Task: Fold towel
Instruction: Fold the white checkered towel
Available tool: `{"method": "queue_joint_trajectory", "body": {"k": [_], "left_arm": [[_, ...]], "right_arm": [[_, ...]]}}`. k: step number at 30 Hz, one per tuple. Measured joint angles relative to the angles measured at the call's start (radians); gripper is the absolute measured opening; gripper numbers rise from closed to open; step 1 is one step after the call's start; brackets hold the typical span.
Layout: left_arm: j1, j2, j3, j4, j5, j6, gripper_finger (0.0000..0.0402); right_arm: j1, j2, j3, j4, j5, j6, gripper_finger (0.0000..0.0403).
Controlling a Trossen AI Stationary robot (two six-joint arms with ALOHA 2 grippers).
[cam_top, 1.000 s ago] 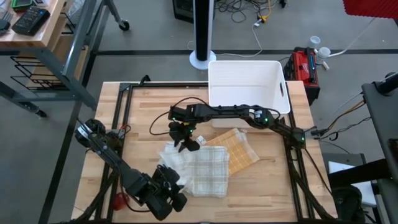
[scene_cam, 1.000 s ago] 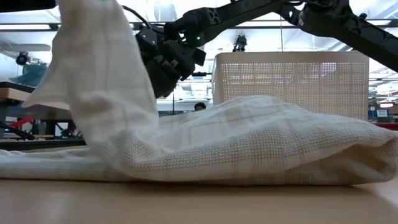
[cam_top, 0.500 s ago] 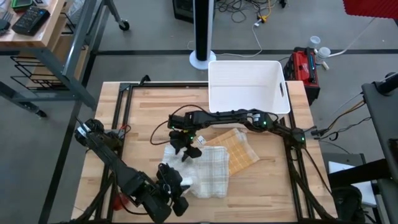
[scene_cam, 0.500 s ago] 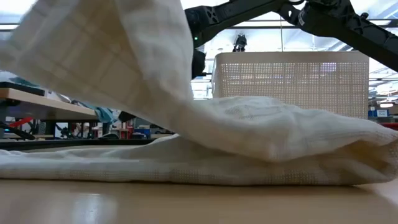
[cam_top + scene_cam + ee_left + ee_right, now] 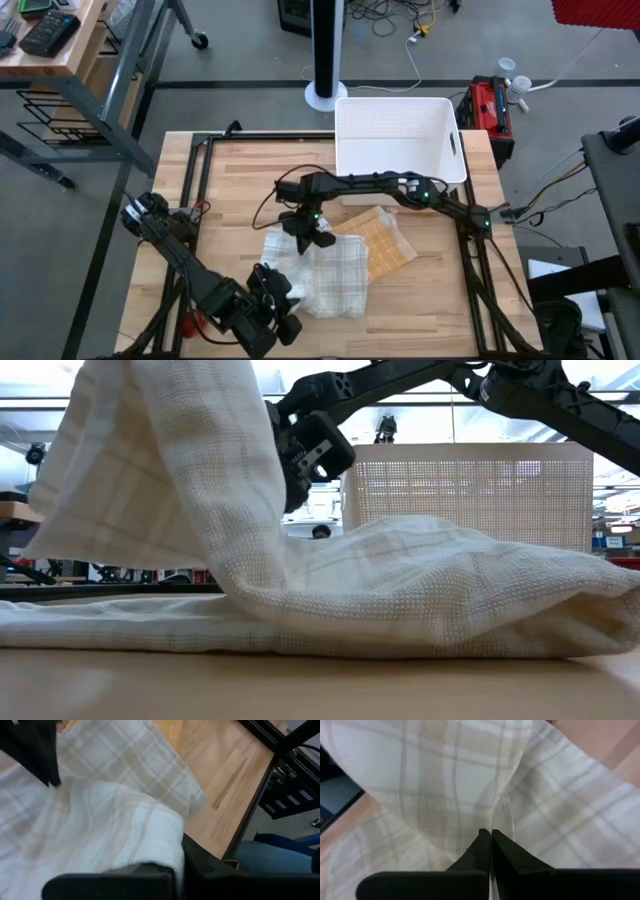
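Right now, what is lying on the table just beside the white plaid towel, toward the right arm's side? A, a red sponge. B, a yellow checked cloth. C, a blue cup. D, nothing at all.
B: in the high view a yellow checked cloth lies flat against the plaid towel's edge, below the white bin.

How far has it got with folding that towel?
Partway, by the look of it. The checked towel is already bunched over itself, but no neat fold shows. Right now the left gripper holds one edge up off the table, and the right gripper has shut on the towel's far edge. Left to do: lay the lifted part flat and square it up. The yellow cloth beside it lies untouched.
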Motion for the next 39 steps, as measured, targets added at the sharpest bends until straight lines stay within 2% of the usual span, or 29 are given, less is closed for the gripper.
{"method": "queue_joint_trajectory", "body": {"k": [7, 10, 12, 14, 17, 19, 21, 26, 31, 39], "left_arm": [[-0.012, 0.0, -0.001, -0.01, 0.031, -0.046, 0.0], [-0.015, 0.0, -0.001, -0.063, 0.069, -0.126, 0.0], [-0.015, 0.0, -0.001, -0.139, 0.119, -0.238, 0.0], [-0.015, 0.001, -0.002, -0.255, 0.192, -0.389, 0.0], [-0.015, 0.002, -0.004, -0.406, 0.323, -0.584, 0.0], [-0.015, 0.003, -0.005, -0.488, 0.372, -0.652, 0.0001], [-0.015, 0.003, -0.005, -0.528, 0.376, -0.668, 0.0005], [-0.004, 0.003, -0.013, -0.528, 0.376, -0.65, 0.0008], [0.008, 0.003, -0.076, -0.496, 0.376, -0.667, 0.0005], [0.039, 0.003, -0.253, -0.278, 0.428, -0.637, 0.0016]], "right_arm": [[-0.032, -0.054, 0.001, 0.001, 0.014, 0.001, 0.0001], [-0.042, -0.085, 0.001, 0.0, 0.062, 0.001, 0.0001], [-0.045, -0.099, 0.002, 0.001, 0.088, 0.01, 0.0001], [-0.045, -0.111, 0.002, 0.0, 0.143, 0.036, 0.0001], [-0.041, -0.119, 0.002, -0.013, 0.295, 0.074, 0.0], [-0.036, -0.12, 0.002, -0.041, 0.364, 0.079, 0.0], [-0.026, -0.12, -0.007, -0.051, 0.406, 0.08, 0.0], [-0.005, -0.12, -0.048, -0.026, 0.425, 0.094, 0.0], [0.005, -0.12, -0.093, 0.071, 0.497, 0.13, 0.0], [0.006, -0.128, -0.11, 0.118, 0.617, 0.135, 0.0]]}}
